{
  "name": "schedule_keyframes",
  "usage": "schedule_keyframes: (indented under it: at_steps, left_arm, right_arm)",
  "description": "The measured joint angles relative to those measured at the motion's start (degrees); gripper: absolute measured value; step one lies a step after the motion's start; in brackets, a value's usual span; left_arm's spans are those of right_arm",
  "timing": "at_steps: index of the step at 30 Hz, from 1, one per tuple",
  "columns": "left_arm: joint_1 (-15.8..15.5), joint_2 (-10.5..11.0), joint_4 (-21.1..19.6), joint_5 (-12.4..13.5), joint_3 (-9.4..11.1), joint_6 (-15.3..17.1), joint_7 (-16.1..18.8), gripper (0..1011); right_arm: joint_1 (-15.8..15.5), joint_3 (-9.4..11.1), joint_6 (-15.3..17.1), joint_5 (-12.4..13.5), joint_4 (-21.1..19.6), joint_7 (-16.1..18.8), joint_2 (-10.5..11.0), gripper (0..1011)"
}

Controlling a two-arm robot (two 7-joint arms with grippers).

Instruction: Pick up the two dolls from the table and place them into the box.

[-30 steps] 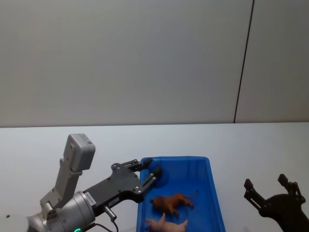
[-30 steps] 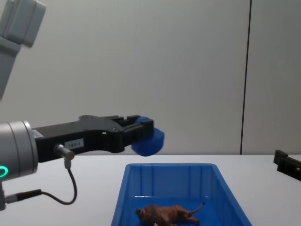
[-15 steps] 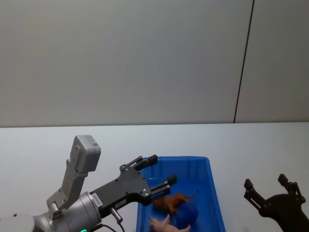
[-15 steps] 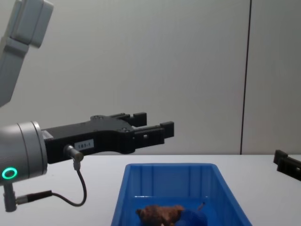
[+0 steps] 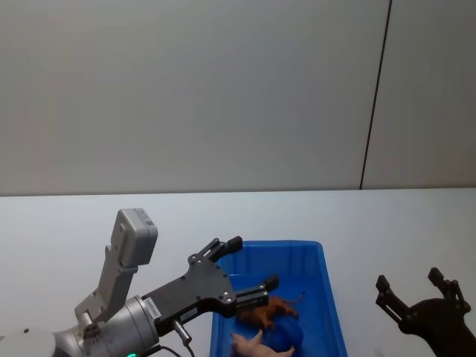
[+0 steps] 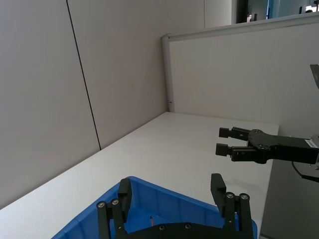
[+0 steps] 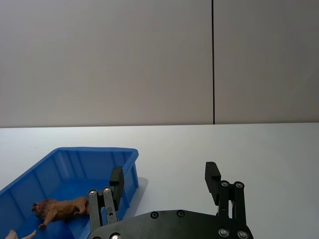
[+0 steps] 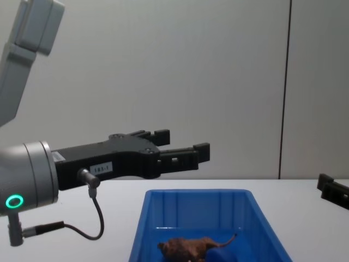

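Note:
The blue box (image 5: pixel 332 297) (image 8: pixel 196 192) (image 7: pixel 84 149) (image 6: pixel 169 193) stands on the white table (image 5: pixel 372 223). The brown four-legged doll (image 5: pixel 271 309) (image 8: pixel 188 246) (image 7: pixel 60 208) lies inside it. Beside it, nearer me, the dark-blue doll (image 5: pixel 286 338) (image 8: pixel 221 255) rests on the box floor. My left gripper (image 5: pixel 251 262) (image 8: pixel 182 141) (image 6: pixel 170 188) hangs open over the box's left side, holding nothing. My right gripper (image 5: pixel 408 280) (image 7: pixel 164 172) stays open and idle to the right of the box, above the table.
A pale pink toy (image 5: pixel 256 346) (image 7: pixel 20 234) lies in the box at its near end. Grey wall panels rise behind the table's far edge. Bare tabletop stretches on both sides of the box.
The left gripper let go of the dark-blue doll, which dropped into the box beside the brown one. The open gripper then eased slightly to the right over the box. The right arm has not moved.

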Motion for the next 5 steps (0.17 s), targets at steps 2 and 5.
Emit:
schedule_keyframes:
  at_steps: [2, 5]
  left_arm:
    - [0.0, 0.0, 0.0, 0.0, 0.0, 0.0, -0.1, 1001]
    - [0.0, 0.0, 0.0, 0.0, 0.0, 0.0, -0.1, 1002]
  right_arm:
    - [0.0, 0.0, 0.0, 0.0, 0.0, 0.0, 0.0, 1001]
    - [0.0, 0.0, 0.0, 0.0, 0.0, 0.0, 0.0, 1001]
